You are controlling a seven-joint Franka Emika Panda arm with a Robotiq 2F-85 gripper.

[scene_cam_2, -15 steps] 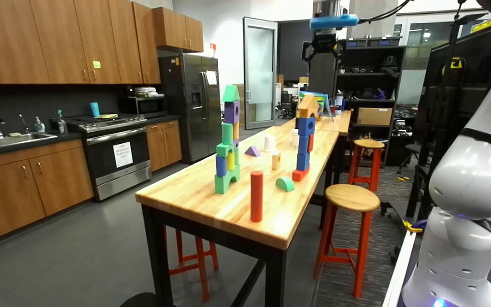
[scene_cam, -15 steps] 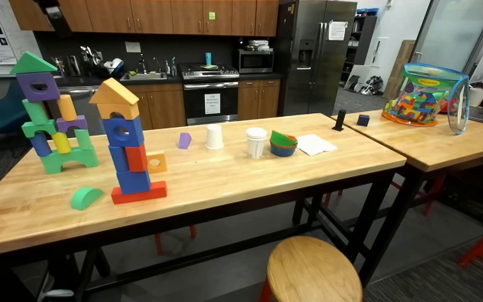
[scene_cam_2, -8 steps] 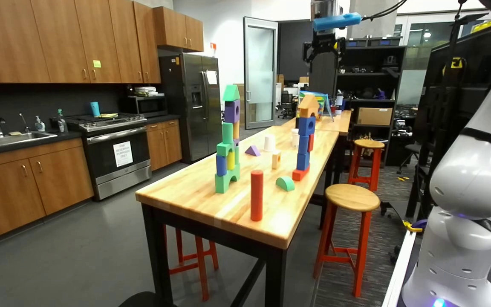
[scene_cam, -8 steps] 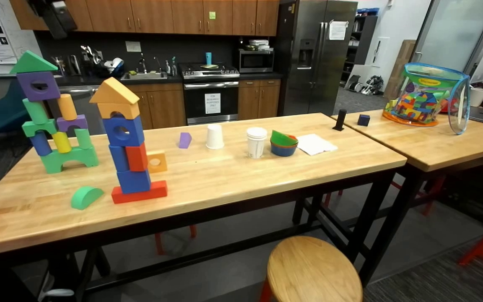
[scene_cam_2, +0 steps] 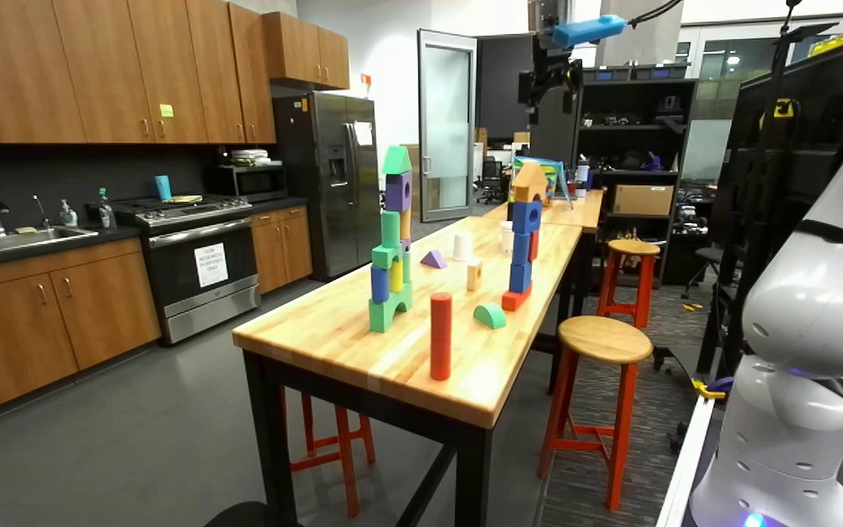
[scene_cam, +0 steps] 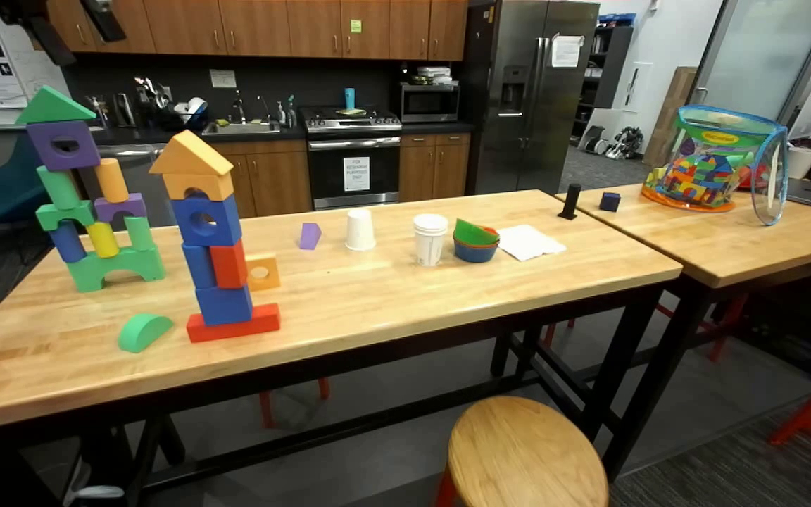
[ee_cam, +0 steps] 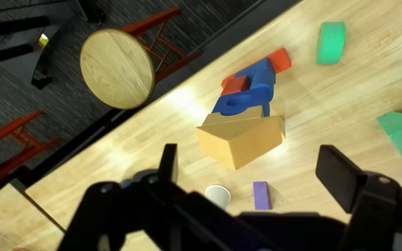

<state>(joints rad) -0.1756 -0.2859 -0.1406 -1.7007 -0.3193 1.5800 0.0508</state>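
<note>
Smooth, matt roof block (ee_cam: 244, 141), glossy wooden tabletop (scene_cam: 377, 310), matt gripper (ee_cam: 253, 170), metallic refrigerator (scene_cam: 529, 141) and glossy robot arm (scene_cam_2: 806, 322).

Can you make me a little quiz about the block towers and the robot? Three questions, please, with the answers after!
1. What color is the bottom block of the tower with the orange roof? A) green B) red C) yellow
2. True or false: the gripper is holding a block.
3. Fill in: the other tower has a ... triangle on top.

Key: 1. B. 2. False; its jaws stand open with nothing between them. 3. Green.
</note>
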